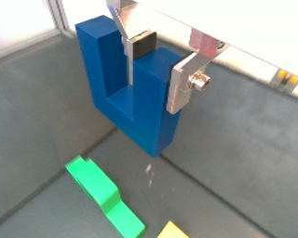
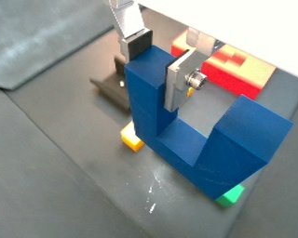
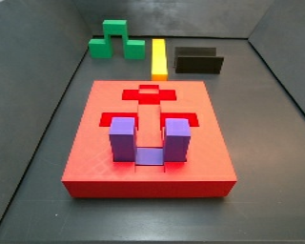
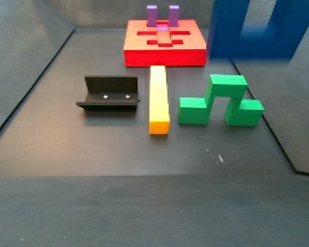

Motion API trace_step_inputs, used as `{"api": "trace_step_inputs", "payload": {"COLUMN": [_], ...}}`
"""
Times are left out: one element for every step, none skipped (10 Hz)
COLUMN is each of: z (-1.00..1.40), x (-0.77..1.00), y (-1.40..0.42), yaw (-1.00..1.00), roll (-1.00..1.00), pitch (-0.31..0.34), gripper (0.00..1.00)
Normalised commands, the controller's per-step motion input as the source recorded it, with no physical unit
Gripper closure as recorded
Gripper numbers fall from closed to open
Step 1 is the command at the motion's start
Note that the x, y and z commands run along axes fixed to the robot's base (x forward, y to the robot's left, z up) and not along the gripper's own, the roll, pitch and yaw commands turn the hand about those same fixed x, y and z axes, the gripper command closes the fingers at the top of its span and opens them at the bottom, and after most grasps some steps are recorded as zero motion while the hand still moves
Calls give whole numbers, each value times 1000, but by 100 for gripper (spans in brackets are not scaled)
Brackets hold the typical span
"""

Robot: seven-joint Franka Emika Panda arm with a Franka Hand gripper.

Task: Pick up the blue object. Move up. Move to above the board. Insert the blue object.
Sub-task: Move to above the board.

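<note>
In both wrist views my end effector [image 1: 156, 67] [image 2: 160, 59] is clamped on one prong of the blue object [image 1: 127, 88] [image 2: 196, 125], lifted off the floor, with the board [image 4: 166, 44] far off.

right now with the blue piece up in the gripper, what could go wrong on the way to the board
The gripper clamps only one prong of the blue object, so it may twist in transit. On the board, the purple block already fills one recess; mind it when lowering. The green block and yellow bar lie on the floor.
</note>
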Motion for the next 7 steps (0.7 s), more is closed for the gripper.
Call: {"api": "trace_step_inputs", "payload": {"z": [255,133,137,139,141,142,149], "x": [20,155,153,147,144,143,145], "y": [-4,-1400,-1400,-1400,-1400,-1400,-1400], "yaw": [4,147,137,102,37,18,9], "roll": [9,-118,-98,-20,-41,-14,0], "pitch": [74,79,75,52,6,5,13], "gripper": [100,100,100,100,100,100,100]}}
